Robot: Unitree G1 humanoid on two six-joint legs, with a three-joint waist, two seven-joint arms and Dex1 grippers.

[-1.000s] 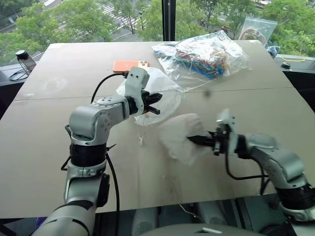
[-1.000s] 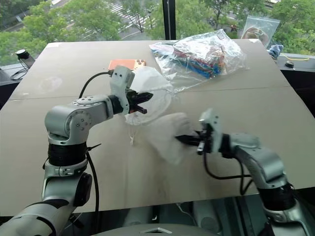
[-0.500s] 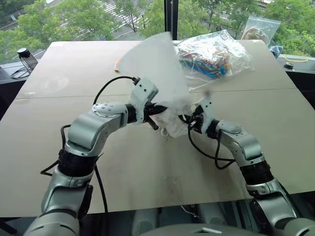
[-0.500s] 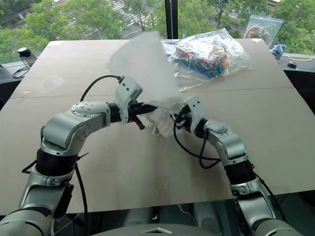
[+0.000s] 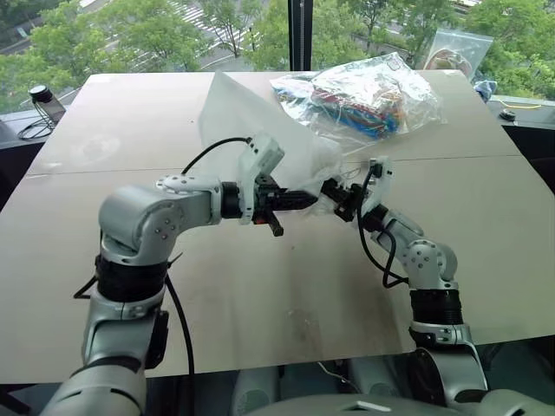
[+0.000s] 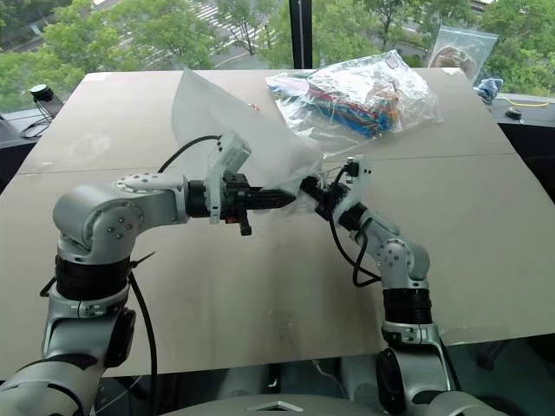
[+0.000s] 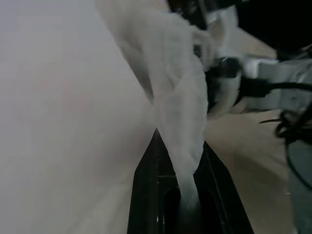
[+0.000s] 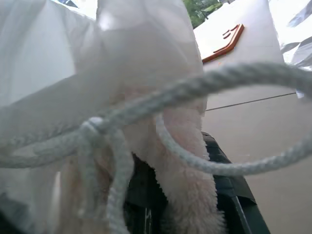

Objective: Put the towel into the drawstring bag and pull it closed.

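Nowhere on the things in view is there any writing that can be read. Above the middle of the tan wooden table (image 5: 104, 260) the translucent milky-white drawstring bag (image 5: 251, 117) is held off the surface, its long axis slanting from the gathered mouth, low between the two grippers, up and away toward the window, where its body spreads like a sail. The left gripper (image 5: 305, 200) points level toward the robot's right, its black fingers (image 7: 146, 195) pressed together on a twisted fold of the bag's mouth. The right gripper (image 5: 334, 192) faces it from close by, its fingers pinched on the small cream-white fuzzy towel (image 8: 187, 195), which sits bunched at the bag's mouth with the thin white cord (image 8: 204, 87) looping across it. How far the towel is inside the bag cannot be told.

A second ago the bag lay slumped on the table beside the left gripper, and the towel hung from the right gripper well apart from it; half a second ago the grippers had met lower down with the bag already raised. Since then the bag has lifted and now hides the orange phone that lay behind it. The clear crinkly plastic bag of colourful cables (image 5: 364, 95) lies unmoved at the far side of the table.
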